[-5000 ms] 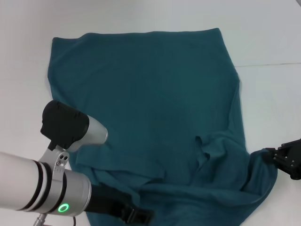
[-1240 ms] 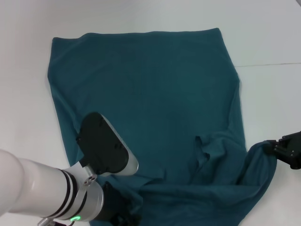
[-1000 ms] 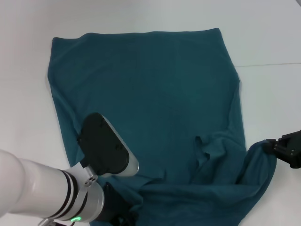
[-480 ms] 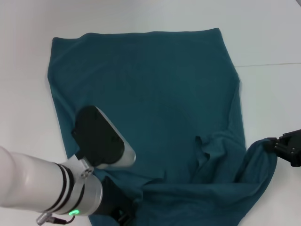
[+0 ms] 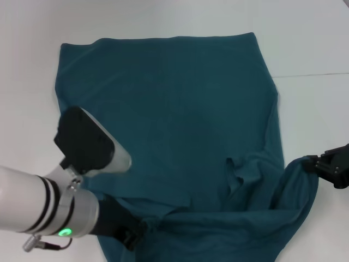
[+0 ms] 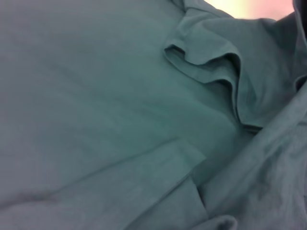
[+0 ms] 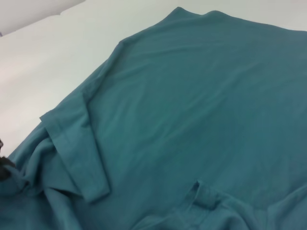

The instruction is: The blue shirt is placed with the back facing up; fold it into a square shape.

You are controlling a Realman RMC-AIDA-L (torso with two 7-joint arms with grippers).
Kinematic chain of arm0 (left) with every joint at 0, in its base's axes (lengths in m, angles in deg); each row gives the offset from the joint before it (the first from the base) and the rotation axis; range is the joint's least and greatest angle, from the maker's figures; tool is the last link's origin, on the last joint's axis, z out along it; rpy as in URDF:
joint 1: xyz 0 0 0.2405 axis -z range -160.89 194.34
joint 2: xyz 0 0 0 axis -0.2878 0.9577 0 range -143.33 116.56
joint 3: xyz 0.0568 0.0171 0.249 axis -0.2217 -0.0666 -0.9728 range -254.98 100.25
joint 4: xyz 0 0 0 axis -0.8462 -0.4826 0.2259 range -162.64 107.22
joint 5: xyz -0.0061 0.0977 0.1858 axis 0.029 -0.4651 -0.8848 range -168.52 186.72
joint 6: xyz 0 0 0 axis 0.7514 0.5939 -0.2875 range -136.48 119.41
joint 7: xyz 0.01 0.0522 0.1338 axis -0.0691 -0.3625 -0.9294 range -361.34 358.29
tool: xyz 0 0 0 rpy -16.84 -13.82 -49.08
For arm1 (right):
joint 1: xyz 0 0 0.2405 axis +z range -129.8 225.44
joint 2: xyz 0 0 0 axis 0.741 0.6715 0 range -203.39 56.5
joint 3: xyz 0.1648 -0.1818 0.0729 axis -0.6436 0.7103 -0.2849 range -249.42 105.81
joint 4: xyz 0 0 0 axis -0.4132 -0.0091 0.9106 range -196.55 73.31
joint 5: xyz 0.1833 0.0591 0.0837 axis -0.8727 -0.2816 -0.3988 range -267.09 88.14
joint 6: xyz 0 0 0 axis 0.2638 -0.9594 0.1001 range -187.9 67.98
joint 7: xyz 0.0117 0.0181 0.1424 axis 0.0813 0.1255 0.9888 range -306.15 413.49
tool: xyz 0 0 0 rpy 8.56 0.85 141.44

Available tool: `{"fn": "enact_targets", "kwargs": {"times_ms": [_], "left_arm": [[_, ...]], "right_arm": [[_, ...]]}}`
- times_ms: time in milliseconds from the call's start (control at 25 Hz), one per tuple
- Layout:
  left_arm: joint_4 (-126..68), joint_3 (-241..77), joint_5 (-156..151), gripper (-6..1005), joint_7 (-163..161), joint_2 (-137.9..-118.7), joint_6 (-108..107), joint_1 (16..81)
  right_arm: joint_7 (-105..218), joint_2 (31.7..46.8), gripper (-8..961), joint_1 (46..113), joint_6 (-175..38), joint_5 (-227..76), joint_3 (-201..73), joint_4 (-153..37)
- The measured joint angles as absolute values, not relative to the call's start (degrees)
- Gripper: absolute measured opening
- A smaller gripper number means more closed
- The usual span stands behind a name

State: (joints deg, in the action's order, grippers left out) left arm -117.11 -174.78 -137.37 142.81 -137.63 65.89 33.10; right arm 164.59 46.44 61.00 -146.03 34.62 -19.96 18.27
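Observation:
The blue shirt [image 5: 174, 109] lies spread on the white table, plain side up, with its far part flat. Its near edge is bunched and raised between my two grippers. My left gripper [image 5: 133, 236] is low at the near left, shut on a gathered fold, and its dark fingers show below the wrist. At the right edge my right gripper [image 5: 320, 166] is shut on the shirt's near right corner and holds it off the table. The left wrist view shows rumpled shirt cloth [image 6: 96, 96] with a ruffled fold [image 6: 211, 62]. In the right wrist view the shirt [image 7: 201, 96] has one sleeve [image 7: 76, 153] folded inward.
The white table [image 5: 316, 43] shows bare around the shirt on the far side, the left and the right. A thin seam line [image 5: 313, 73] crosses the table at the right. My bulky left forearm [image 5: 32, 210] covers the near left corner.
My left arm's wrist has swung leftward and away from the shirt's middle, uncovering more cloth. The right gripper has stayed almost still, with the raised corner still in it.

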Motion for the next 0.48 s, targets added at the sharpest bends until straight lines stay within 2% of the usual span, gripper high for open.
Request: {"fn": "enact_targets", "kwargs": {"times_ms": [480], "left_arm": [[-120.15,-159.67,-126.68,45,132.81,-137.58,71.91,31.41]], "right_arm": [[164.44,46.52,85,62.22,-146.02,34.22,-19.95,18.58]]}}
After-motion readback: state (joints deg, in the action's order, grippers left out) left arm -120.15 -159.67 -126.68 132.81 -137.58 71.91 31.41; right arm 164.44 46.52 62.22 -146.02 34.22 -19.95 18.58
